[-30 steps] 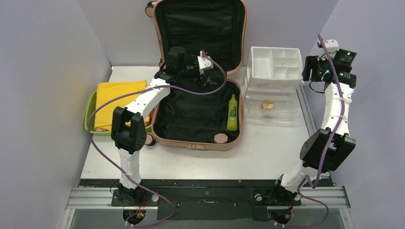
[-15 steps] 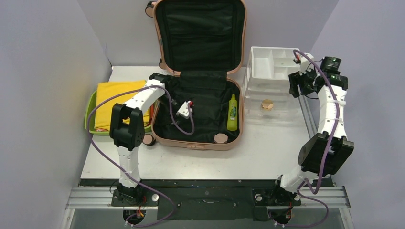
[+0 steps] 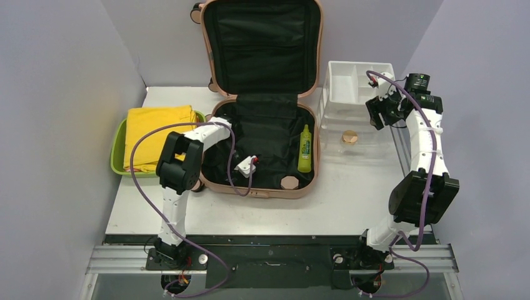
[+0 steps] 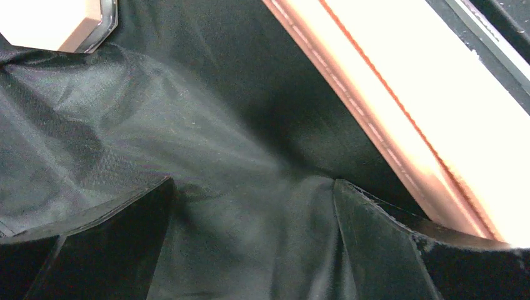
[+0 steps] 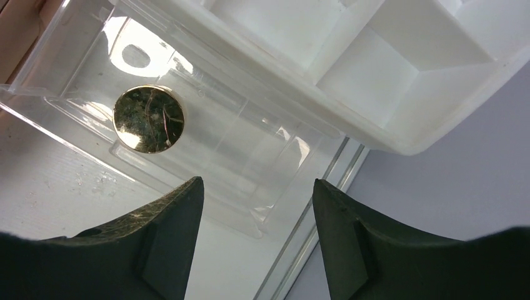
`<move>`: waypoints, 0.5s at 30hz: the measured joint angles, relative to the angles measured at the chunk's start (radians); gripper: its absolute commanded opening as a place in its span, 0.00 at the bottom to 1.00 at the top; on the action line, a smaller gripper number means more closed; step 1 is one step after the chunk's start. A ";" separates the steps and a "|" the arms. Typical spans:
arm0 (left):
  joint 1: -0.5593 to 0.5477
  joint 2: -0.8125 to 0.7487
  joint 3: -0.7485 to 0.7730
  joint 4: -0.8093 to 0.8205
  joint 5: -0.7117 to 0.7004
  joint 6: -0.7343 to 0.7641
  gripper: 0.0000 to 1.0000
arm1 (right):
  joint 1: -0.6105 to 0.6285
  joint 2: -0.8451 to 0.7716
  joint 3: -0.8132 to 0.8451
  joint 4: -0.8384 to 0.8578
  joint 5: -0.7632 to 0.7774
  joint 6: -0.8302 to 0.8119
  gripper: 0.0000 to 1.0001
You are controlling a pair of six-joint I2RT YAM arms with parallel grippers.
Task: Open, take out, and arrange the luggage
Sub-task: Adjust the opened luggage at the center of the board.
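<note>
The luggage (image 3: 259, 47) stands on the table (image 3: 250, 212), in the middle and toward the far side. It is open: the lid rests upright against the far wall, and the lower half lies flat with its black lining up. My left pincer (image 3: 248, 167) is low inside the lower half, close to its near edge. In my left wrist view this pincer (image 4: 250, 244) is released. Its two dark fingers (image 4: 94, 250) stand wide apart and between them I see only the wrinkled black lining (image 4: 206, 137), so it grasps nothing. Whether the fingertips touch the cloth, I cannot tell. The pink rim (image 4: 406, 106) of the case runs across the right side of that view.

A flat pink piece (image 3: 289, 182) lies in the near right corner of the case. A green bottle (image 3: 304, 148) lies along the right wall, just on the far side of the piece.

My right pincer (image 3: 375, 115) hangs to the right of the luggage, above a clear tray (image 3: 359, 156). In my right wrist view it (image 5: 256, 237) is also released, with the fingers apart and nothing between them. Below it a round disc (image 5: 149, 119) lies in the clear tray. The white organizer (image 5: 375, 75) stands at the far side of the tray.

To the left of the luggage, a yellow cloth (image 3: 156, 134) lies in a green tub (image 3: 117, 150).
</note>
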 measured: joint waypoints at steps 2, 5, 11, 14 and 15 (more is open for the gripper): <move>-0.012 0.000 -0.018 0.018 0.011 0.010 0.95 | 0.004 0.000 0.000 0.007 0.002 0.004 0.60; -0.017 -0.012 -0.077 0.076 0.060 0.011 0.80 | 0.009 0.000 0.000 0.020 0.003 0.017 0.60; -0.044 -0.021 -0.178 0.249 0.193 0.009 0.55 | 0.010 0.000 -0.001 0.039 -0.001 0.055 0.60; -0.072 -0.021 -0.194 0.369 0.233 0.008 0.32 | 0.010 0.000 -0.001 0.043 -0.003 0.062 0.60; -0.079 -0.021 -0.199 0.414 0.242 0.009 0.31 | 0.010 0.000 -0.001 0.044 -0.003 0.064 0.60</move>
